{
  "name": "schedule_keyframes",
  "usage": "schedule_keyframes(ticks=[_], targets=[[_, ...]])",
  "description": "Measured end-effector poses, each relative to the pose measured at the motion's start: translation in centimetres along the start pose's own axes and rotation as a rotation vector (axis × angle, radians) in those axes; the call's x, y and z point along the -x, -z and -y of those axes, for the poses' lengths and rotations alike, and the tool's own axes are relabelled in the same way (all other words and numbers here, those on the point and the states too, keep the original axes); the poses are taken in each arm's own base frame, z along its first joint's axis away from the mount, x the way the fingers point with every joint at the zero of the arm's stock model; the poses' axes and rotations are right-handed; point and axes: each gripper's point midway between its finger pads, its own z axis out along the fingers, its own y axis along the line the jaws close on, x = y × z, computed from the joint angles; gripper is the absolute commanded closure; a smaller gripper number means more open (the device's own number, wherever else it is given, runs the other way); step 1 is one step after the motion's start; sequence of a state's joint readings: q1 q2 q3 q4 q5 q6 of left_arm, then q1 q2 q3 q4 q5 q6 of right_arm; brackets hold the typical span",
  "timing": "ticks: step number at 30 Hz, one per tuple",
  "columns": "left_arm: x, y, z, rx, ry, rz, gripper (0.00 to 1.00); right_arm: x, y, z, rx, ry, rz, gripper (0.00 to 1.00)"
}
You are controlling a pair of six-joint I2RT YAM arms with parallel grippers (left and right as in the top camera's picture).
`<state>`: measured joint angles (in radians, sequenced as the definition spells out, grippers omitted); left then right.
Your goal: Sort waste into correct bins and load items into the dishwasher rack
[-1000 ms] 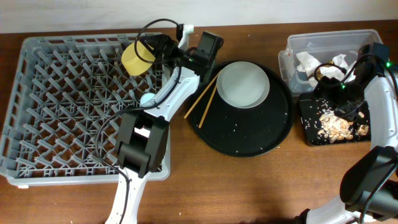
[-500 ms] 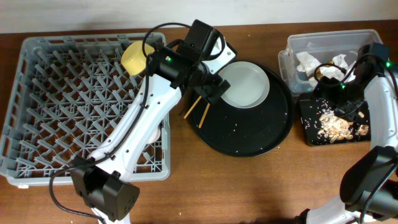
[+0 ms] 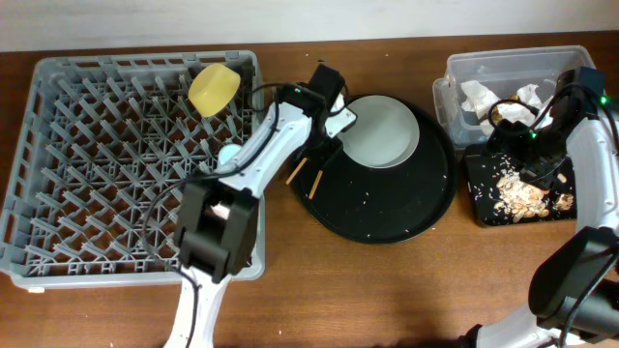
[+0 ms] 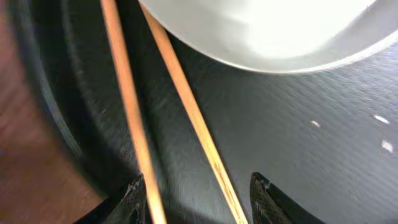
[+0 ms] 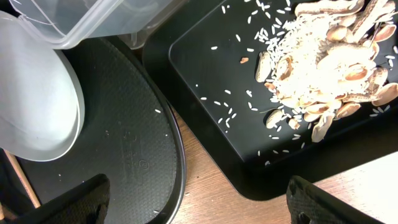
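Note:
Two wooden chopsticks (image 3: 302, 178) lie across the left rim of the big round black tray (image 3: 387, 208). My left gripper (image 3: 317, 155) is open low over them. In the left wrist view both chopsticks (image 4: 186, 112) pass between its fingertips (image 4: 198, 200). The grey-green plate (image 3: 377, 130) sits on the round tray. The yellow bowl (image 3: 214, 89) lies on its side in the grey rack (image 3: 39, 116). A light blue cup (image 3: 227, 153) shows partly under the left arm. My right gripper (image 5: 205, 205) is open and empty beside the shallow black tray (image 5: 205, 74) of food scraps (image 5: 323, 74). The pink cup shows partly under the left arm.
The clear tub (image 3: 513, 60) at the back right holds white napkins (image 3: 479, 95). The shallow black tray (image 3: 481, 208) stands in front of it. Rice grains are scattered on both black trays. The left arm stretches over the rack's right side.
My left gripper has left the yellow bowl in the rack, swung right and come down over the chopsticks. The right arm has not moved.

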<state>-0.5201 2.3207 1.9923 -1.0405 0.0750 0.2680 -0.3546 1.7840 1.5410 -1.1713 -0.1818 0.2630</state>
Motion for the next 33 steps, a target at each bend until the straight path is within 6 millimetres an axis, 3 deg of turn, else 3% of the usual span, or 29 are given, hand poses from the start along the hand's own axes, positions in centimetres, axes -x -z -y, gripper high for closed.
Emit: schedule_keyframes(ticks=[2,6,10,12,14,15,17,18,21,23,24,26,27,29,30,31,33], targets=[[0.1,-1.4,-0.4,0.015,0.0,-0.004,0.47,0.0,0.0,0.0,0.0,0.001,0.0,0.08],[1.1,-1.3,-2.0,0.088,0.002,0.032,0.48,-0.1,0.0,0.0,-0.001,0.0,-0.003,0.08],[1.5,-1.2,-2.3,0.105,0.004,0.048,0.63,-0.1,0.0,0.0,-0.001,0.0,-0.003,0.08],[1.6,-1.2,-2.4,0.109,0.006,0.052,0.65,-0.2,0.0,0.1,-0.003,-0.001,-0.009,0.08],[1.8,-1.3,-2.4,0.112,0.004,0.061,0.76,-0.4,0.0,0.1,-0.004,0.003,-0.015,0.08],[1.7,-1.9,-2.5,0.11,0.005,0.053,0.86,-0.4,0.0,0.1,-0.005,0.005,-0.018,0.08],[0.9,-3.8,-2.4,0.1,0.005,0.015,0.91,-0.4,0.0,0.1,-0.004,0.009,-0.018,0.08],[1.0,-3.8,-2.4,0.102,0.007,0.016,0.99,-0.5,0.0,0.1,-0.005,0.01,-0.019,0.08],[1.0,-3.7,-2.6,0.111,0.014,0.018,0.99,-0.5,0.0,0.1,-0.005,0.009,-0.021,0.08],[0.0,-2.9,-2.3,0.094,0.02,-0.046,0.99,-0.5,0.0,0.1,-0.006,0.009,-0.021,0.09],[-0.1,-1.7,-2.2,0.087,0.029,-0.071,0.99,-0.5,0.0,0.1,-0.005,0.009,-0.021,0.08],[1.1,2.8,-2.1,0.09,0.065,-0.062,0.99,-0.5,0.0,0.1,-0.005,0.009,-0.021,0.08],[2.9,7.2,-2.3,0.108,0.101,0.011,0.99,-0.4,0.0,0.1,-0.004,0.01,-0.017,0.08],[3.6,12.8,-2.4,0.125,0.157,0.09,0.99,-0.4,0.0,0.1,-0.004,0.01,-0.017,0.08],[2.1,16.3,-3.4,0.162,0.239,0.094,0.99,-0.4,0.0,0.1,-0.004,0.01,-0.017,0.08],[1.6,20.4,-6.3,0.219,0.352,0.196,0.99,-0.4,0.0,0.1,-0.004,0.01,-0.018,0.08],[-0.6,22.7,-10.5,0.266,0.49,0.229,0.99,-0.4,0.0,0.1,-0.005,0.01,-0.018,0.08]])
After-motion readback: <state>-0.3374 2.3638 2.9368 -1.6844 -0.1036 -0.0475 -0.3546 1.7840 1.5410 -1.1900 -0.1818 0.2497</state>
